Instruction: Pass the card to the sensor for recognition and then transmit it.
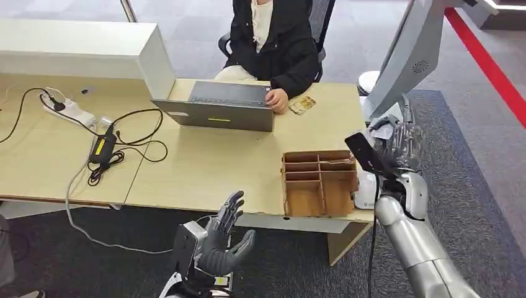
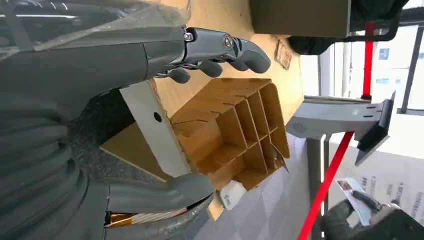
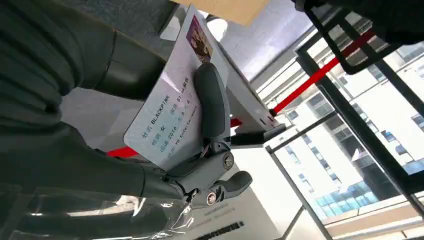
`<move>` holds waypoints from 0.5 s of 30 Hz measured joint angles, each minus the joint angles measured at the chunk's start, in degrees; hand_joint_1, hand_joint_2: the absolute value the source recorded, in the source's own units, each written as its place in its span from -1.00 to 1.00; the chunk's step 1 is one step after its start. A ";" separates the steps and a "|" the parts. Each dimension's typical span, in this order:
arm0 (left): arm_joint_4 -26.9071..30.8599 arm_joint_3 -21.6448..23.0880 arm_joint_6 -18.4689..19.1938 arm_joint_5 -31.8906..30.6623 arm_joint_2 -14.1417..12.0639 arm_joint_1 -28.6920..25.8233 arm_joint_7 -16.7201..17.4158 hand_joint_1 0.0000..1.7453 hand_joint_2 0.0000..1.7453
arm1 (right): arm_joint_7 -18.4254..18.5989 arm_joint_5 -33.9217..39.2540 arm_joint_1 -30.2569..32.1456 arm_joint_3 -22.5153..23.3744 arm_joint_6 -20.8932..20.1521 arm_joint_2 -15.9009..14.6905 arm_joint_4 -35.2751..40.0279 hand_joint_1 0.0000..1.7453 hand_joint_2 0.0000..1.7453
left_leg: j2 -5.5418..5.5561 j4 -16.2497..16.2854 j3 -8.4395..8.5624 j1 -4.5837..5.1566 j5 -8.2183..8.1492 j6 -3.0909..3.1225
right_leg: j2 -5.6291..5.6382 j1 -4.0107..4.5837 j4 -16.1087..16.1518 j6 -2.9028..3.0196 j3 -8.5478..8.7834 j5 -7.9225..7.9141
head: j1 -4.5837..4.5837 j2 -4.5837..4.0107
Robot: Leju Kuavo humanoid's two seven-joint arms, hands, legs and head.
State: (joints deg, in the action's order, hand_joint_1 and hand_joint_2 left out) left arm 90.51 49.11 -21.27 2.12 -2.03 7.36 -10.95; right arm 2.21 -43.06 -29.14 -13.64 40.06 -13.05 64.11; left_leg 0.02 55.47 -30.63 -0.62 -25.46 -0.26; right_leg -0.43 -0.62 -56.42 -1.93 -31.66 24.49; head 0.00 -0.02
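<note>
A white card (image 3: 172, 112) with printed text and a small photo lies in my right hand (image 1: 400, 149), with a dark finger (image 3: 212, 102) pressed across its face. That hand is raised beside the table's right end, at the foot of the grey sensor stand (image 1: 409, 62). The left wrist view shows the card (image 2: 356, 204) below the stand's dark panel (image 2: 377, 131), apart from it. My left hand (image 1: 220, 239) is held up in front of the table's front edge with its fingers (image 2: 225, 47) spread and nothing in it.
A wooden compartment box (image 1: 319, 183) sits at the table's near right corner. A person in black sits behind an open laptop (image 1: 217, 105), with small cards (image 1: 302, 104) by their hand. A power strip (image 1: 71, 112) and cables lie on the left.
</note>
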 joint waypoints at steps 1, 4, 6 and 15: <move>0.02 0.02 0.00 0.00 -0.07 -0.08 0.00 -1.00 1.00 | 0.00 0.00 0.27 0.74 0.00 -0.09 0.69 1.00 1.00 | 0.00 0.00 0.01 0.00 0.00 0.00 | 0.00 0.00 0.00 0.00 0.01 0.00 | 0.02 0.00; 0.02 0.00 0.00 0.00 -0.15 -0.18 0.00 -1.00 1.00 | 0.09 -1.14 0.89 2.38 0.00 -0.31 2.05 1.00 1.00 | 0.01 0.00 0.01 0.01 0.00 0.00 | 0.00 0.00 0.00 0.00 0.01 0.00 | 0.00 0.00; 0.02 0.02 0.09 0.02 -0.13 -0.18 0.00 -1.00 1.00 | 0.65 -1.90 1.16 3.45 0.00 -0.39 2.75 1.00 1.00 | 0.00 0.00 0.01 0.01 0.00 0.00 | 0.00 0.00 0.00 0.00 0.01 0.00 | 0.02 0.00; 0.52 0.00 0.04 0.09 -0.13 -0.15 0.13 -1.00 1.00 | 4.53 -2.23 1.72 4.17 -0.04 -1.92 1.81 1.00 1.00 | 0.01 0.00 -0.01 0.01 0.00 0.00 | 0.00 -0.01 0.01 0.00 0.01 0.00 | 0.00 0.00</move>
State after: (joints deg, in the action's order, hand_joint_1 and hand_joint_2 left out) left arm 91.03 49.11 -21.22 2.21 -2.16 7.20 -10.82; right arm 6.73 -45.29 -27.42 -9.46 40.02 -14.97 65.92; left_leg 0.02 55.47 -30.64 -0.60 -25.47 -0.26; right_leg -0.43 -0.63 -56.42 -1.93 -31.65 24.49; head 0.00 -0.02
